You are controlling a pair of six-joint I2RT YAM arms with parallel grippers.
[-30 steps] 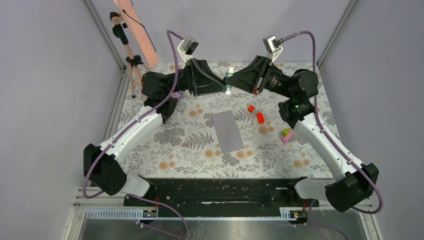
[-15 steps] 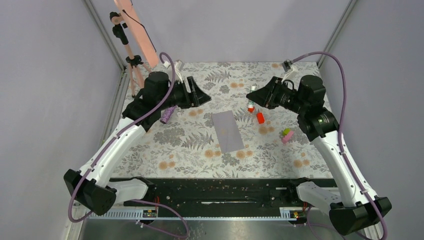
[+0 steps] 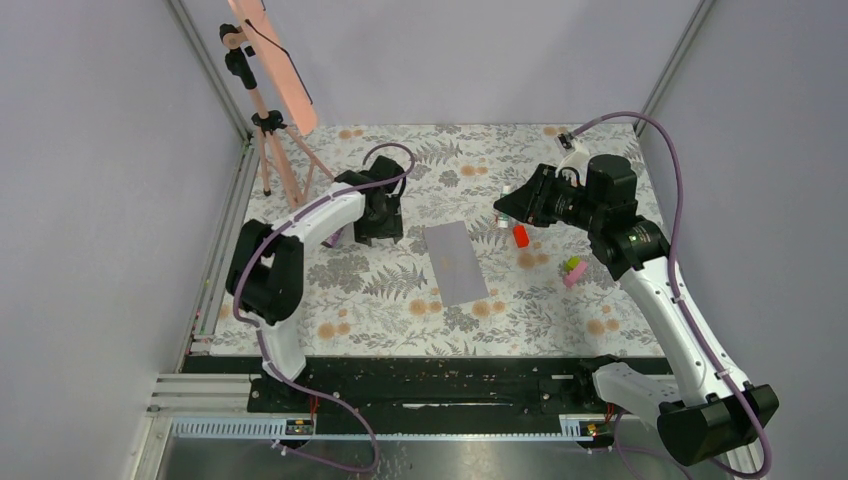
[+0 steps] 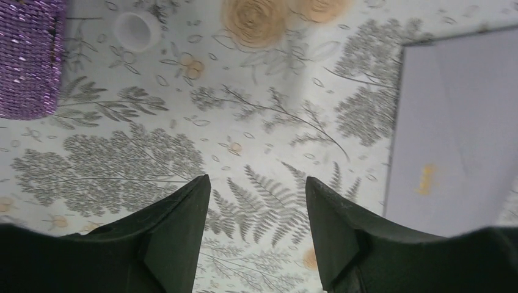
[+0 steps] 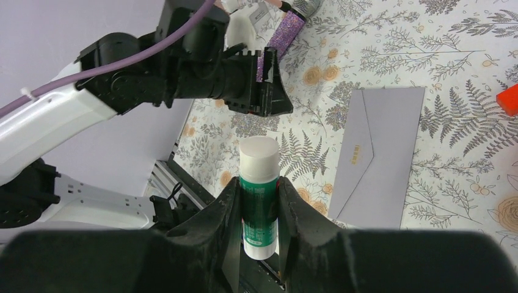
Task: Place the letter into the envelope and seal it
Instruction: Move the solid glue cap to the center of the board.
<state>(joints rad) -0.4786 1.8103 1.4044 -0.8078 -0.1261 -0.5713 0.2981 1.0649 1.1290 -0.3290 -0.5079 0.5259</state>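
The grey-lilac envelope (image 3: 456, 263) lies flat in the middle of the table, flap down, with a small gold mark on it. It also shows in both wrist views, as the envelope (image 4: 455, 128) and the envelope (image 5: 379, 155). The letter is out of view. My left gripper (image 4: 256, 183) is open and empty, hovering low over the patterned cloth just left of the envelope; the top view shows this left gripper (image 3: 381, 232) pointing down. My right gripper (image 5: 259, 201) is shut on a green-and-white glue stick (image 5: 259, 189), held above the table right of the envelope near the far side.
A purple glittery item (image 4: 30, 55) and a small white cap (image 4: 135, 29) lie left of my left gripper. A red block (image 3: 521, 236) and a pink-and-green toy (image 3: 573, 270) sit right of the envelope. A tripod (image 3: 265, 120) stands at the far left corner.
Both grippers met at the glue stick high over the far side. The left one let go, opened and swung down beside the envelope. The right one drew back right, still gripping the stick.
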